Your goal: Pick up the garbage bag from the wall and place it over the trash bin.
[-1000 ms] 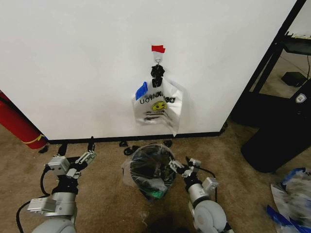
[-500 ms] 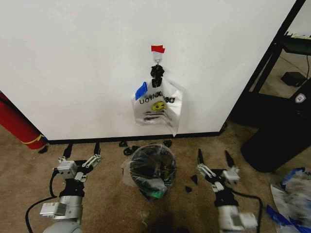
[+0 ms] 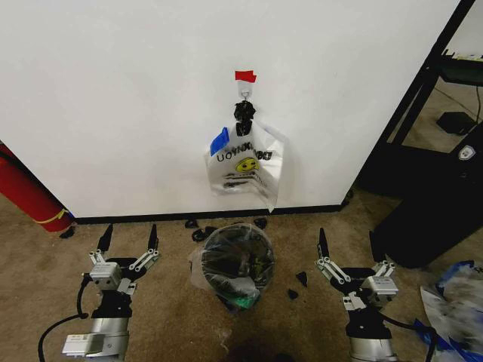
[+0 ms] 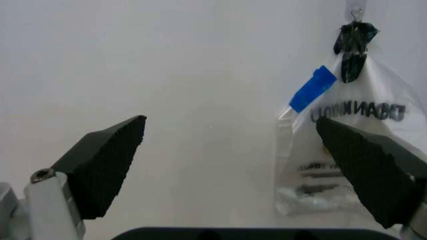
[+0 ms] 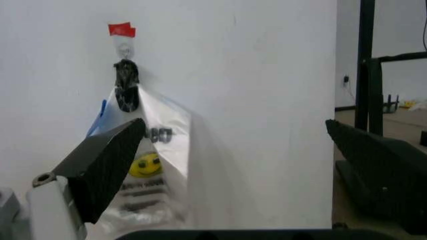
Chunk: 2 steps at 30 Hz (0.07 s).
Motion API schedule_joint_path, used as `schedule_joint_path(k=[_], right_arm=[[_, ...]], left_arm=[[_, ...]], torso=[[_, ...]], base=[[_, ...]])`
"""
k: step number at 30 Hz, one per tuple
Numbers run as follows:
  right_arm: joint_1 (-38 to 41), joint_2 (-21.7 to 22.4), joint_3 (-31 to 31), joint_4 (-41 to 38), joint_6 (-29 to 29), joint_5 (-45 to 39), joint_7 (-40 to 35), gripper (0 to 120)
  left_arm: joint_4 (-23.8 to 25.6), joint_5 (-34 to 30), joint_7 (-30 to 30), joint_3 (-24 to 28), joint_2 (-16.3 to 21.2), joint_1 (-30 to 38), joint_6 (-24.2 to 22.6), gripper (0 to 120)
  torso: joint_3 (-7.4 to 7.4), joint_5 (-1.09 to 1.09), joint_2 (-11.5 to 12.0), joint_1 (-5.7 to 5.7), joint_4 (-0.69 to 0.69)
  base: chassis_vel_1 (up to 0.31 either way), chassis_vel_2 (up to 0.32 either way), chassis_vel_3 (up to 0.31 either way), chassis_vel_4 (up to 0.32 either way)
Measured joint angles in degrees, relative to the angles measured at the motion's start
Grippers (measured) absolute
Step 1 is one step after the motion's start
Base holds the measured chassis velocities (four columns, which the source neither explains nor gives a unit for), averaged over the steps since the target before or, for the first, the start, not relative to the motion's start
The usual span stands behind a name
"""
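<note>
Trash bin (image 3: 235, 265) on carpet below wall (image 3: 136, 98), garbage bag (image 3: 198, 265) draped over its rim. Left hand (image 3: 128, 243) left of bin, right hand (image 3: 349, 249) right of bin; both open, empty.

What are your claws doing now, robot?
Left gripper and right gripper raised beside small black trash bin, jaws open. Clear plastic garbage bag lines it. Nothing blocking.

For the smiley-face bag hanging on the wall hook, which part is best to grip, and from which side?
Probably the dark bunched top of the smiley-face bag, just under the hook. There the film is gathered narrow, while the body hangs wide and loose. Come from the front, straight toward the wall.
</note>
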State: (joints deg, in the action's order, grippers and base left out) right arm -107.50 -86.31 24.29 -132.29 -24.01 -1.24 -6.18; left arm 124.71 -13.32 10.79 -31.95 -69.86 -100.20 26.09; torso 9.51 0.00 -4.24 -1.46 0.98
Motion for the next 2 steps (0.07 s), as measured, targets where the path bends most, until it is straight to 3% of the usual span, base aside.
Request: schedule_joint_path(k=[2], right_arm=[[-0.2,-0.2,0.0,-0.1,0.1,0.2,0.0,100]], left_arm=[[-0.1,0.0,0.1,0.1,0.0,0.1,0.1,100]], torso=[[0.0,0.0,0.0,0.0,0.0]], base=[[0.0,0.0,0.0,0.0]])
